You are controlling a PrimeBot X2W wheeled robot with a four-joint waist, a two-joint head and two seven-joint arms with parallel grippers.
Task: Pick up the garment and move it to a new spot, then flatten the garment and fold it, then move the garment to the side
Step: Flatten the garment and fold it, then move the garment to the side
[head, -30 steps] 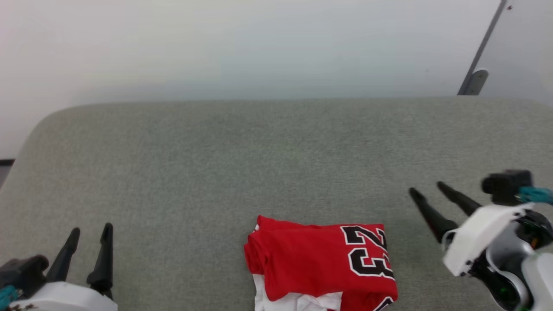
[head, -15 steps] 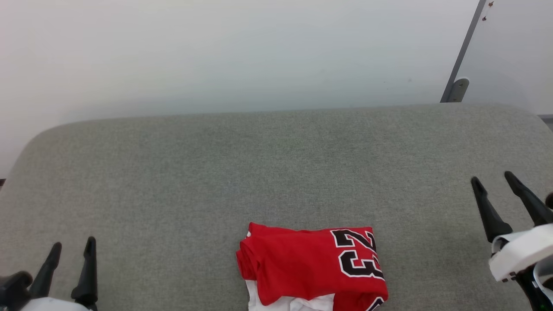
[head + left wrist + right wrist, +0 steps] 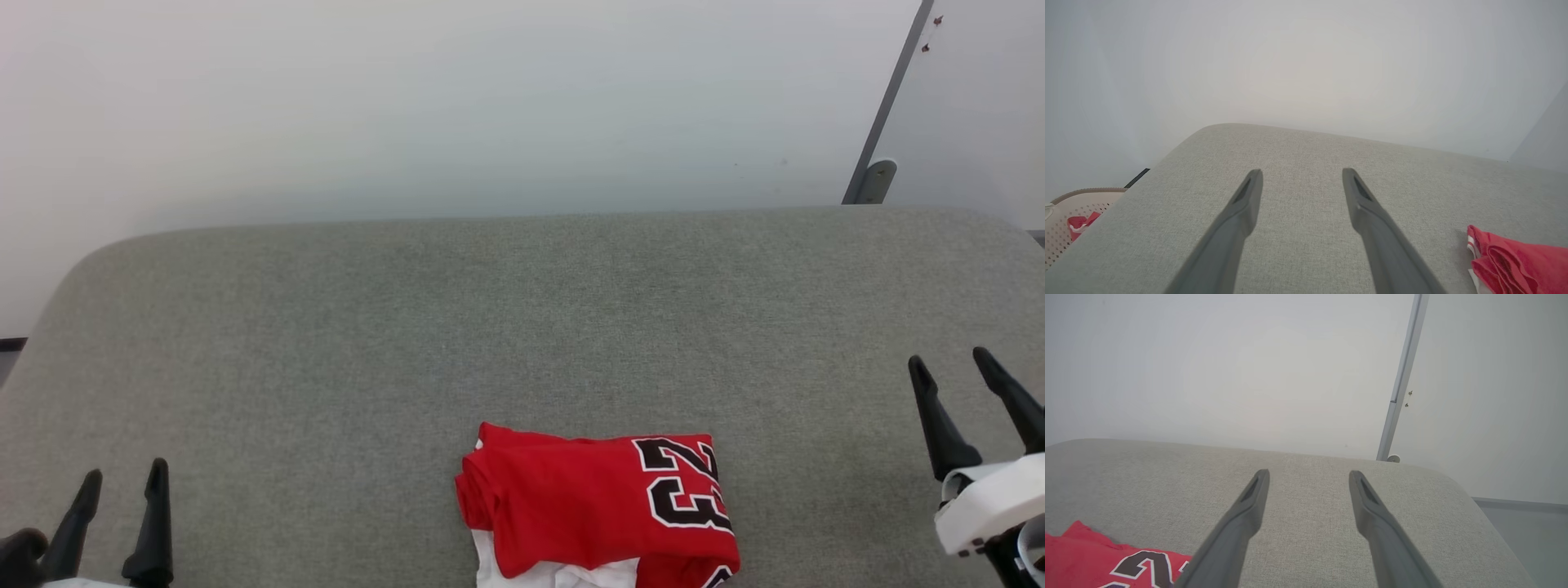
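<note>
1. Head view: the shirt (image 3: pixel 596 506) is lying folded at the near middle of the table (image 3: pixel 522 327). The left gripper (image 3: pixel 122 469) and right gripper (image 3: pixel 947 358) are hanging spread, well apart from it.
2. Left wrist: the jaws are gaping over bare table, with the shirt (image 3: pixel 1515 261) off to the right.
3. Right wrist: the jaws are gaping here too. It's probably heading into the side move, so it should be grabbing the whole stack, not just the top layer.

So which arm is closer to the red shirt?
The right one. The right end effector sits open to the right of the red shirt; the left end effector is open farther off on its left.
</note>
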